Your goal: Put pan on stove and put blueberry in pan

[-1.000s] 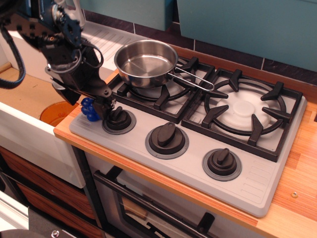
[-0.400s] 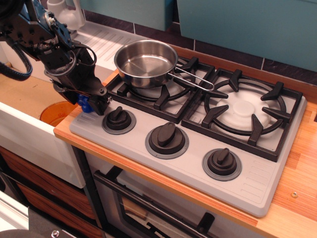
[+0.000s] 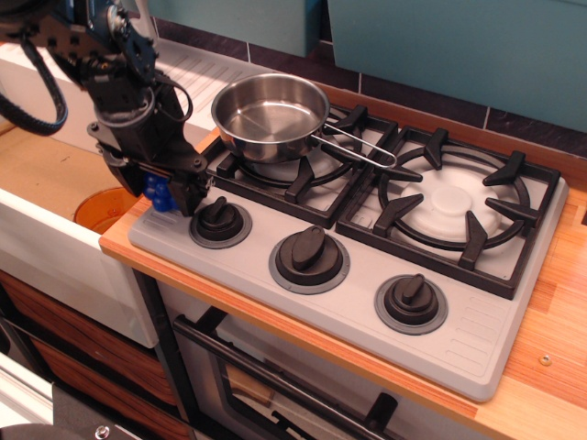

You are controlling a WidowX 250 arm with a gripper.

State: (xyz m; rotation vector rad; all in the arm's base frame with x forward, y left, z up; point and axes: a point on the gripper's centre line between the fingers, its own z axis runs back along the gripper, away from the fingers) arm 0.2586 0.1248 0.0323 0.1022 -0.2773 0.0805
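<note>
Jaws of the gripper (image 3: 170, 191) clamp the glossy dark-blue blueberry (image 3: 158, 192) cluster.

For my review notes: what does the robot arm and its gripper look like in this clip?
The arm is matte black, built from blocky, angular segments with small metallic fasteners and blue panels near its upper end. A thick black ribbed cable loops off its left side, and thinner black wires curl beside the wrist. The gripper is black too, with short, stubby fingers.

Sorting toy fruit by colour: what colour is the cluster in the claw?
Glossy dark blue blueberry, seen in the only view.
</note>
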